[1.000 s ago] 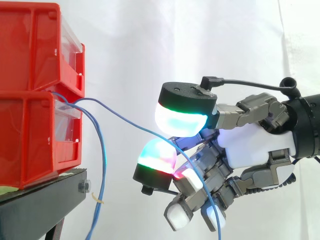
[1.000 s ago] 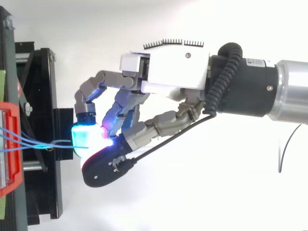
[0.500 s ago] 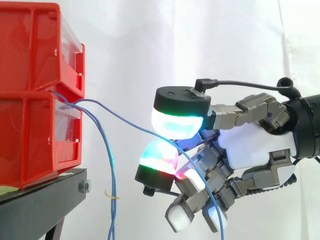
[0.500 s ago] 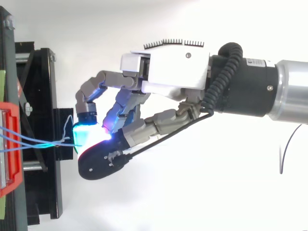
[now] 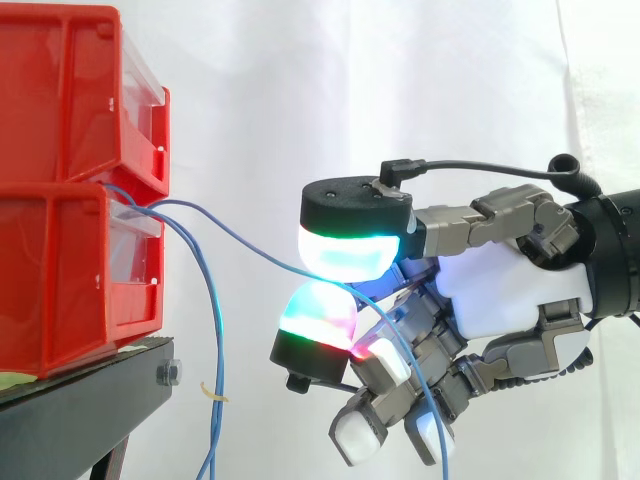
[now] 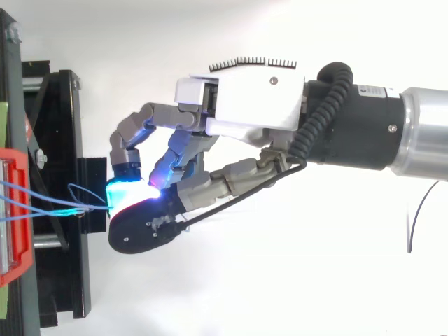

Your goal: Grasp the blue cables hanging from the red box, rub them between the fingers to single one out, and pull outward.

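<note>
Leftward since 1 second ago, the thumb's pad has crept along 1 blue cable [image 5: 250, 243], which the hand [image 5: 500, 295] pinches between glowing pads. The other 2 blue cables hang slack from the lower of 2 red bins [image 5: 60, 260], beside the black stand [image 5: 90, 395].

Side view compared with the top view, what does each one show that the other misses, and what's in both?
Side view: the red bins stacked one on the other, two hanging cables dropping beside the black stand, and the pinched cable trailing on down past the hand. Top view: the silver arm section and a small cable loop near the pads. Both: the hand pinching one blue cable that runs back to the bins.
</note>
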Controlling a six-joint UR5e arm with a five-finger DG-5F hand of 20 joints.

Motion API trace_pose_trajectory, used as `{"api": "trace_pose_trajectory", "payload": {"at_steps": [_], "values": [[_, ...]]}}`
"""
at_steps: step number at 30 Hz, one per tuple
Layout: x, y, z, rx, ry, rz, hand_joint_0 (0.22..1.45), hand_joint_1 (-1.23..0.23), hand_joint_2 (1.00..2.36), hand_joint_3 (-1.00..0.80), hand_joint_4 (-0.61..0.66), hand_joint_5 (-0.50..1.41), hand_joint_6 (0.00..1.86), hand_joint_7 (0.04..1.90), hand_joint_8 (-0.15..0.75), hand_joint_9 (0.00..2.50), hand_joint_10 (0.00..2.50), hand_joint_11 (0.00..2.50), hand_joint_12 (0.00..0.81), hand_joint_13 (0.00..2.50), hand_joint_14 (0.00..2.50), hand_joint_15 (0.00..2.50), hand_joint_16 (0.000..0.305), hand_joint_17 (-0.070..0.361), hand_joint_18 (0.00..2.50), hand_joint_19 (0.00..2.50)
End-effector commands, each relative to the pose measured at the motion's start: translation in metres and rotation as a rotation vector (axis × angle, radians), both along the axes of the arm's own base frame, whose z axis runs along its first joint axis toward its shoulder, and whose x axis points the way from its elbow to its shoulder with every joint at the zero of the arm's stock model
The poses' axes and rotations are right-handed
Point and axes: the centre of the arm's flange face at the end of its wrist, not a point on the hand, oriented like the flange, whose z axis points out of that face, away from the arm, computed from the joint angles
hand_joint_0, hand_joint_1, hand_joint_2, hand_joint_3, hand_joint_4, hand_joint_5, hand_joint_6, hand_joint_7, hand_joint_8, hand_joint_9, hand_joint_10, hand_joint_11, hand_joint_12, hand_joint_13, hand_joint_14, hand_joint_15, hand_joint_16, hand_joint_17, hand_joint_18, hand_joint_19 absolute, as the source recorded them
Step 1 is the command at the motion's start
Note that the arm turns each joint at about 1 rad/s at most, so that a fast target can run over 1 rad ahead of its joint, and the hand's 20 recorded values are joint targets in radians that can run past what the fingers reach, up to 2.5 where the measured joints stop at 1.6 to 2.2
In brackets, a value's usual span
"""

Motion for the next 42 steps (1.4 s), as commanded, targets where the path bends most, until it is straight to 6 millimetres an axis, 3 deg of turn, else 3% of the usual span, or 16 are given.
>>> {"api": "trace_pose_trajectory", "payload": {"at_steps": [1, 14, 20, 27, 34, 42], "values": [[-0.0002, 0.0, 0.0005, 0.0, -0.001, 0.001, 0.56, -0.66, 1.02, -0.13, 0.25, -0.12, 0.87, 1.15, 0.433, 1.13, 0.01, 0.73, 0.473, 0.88, 0.01, 0.47, 0.071, 0.159, 1.09, 0.54], [0.001, 0.0003, 0.0063, 0.0, 0.001, 0.002, 0.58, -0.73, 1.02, -0.05, 0.23, -0.12, 0.89, 1.14, 0.421, 1.12, 0.01, 0.75, 0.463, 0.87, 0.01, 0.46, 0.069, 0.154, 1.08, 0.53], [-0.0008, 0.0, 0.0085, -0.003, 0.028, 0.001, 0.55, -0.71, 1.02, -0.28, 0.27, -0.13, 0.88, 1.13, 0.39, 1.08, 0.02, 0.75, 0.43, 0.83, 0.01, 0.48, 0.062, 0.14, 1.02, 0.57], [-0.0013, -0.0001, 0.0089, -0.005, 0.029, 0.001, 0.52, -0.67, 1.01, -0.4, 0.27, -0.13, 0.87, 1.11, 0.398, 1.09, 0.01, 0.74, 0.441, 0.83, 0.01, 0.47, 0.064, 0.144, 1.01, 0.56], [-0.0013, -0.0001, 0.0076, -0.005, 0.032, 0.001, 0.51, -0.67, 1.0, -0.46, 0.27, -0.13, 0.87, 1.09, 0.407, 1.09, 0.01, 0.75, 0.449, 0.83, 0.01, 0.48, 0.065, 0.146, 1.02, 0.56], [-0.0013, -0.0001, 0.0076, -0.004, 0.031, 0.001, 0.57, -0.81, 1.01, -0.41, 0.28, -0.12, 0.87, 1.13, 0.394, 1.1, 0.01, 0.77, 0.429, 0.83, 0.01, 0.48, 0.061, 0.137, 1.01, 0.58]]}}
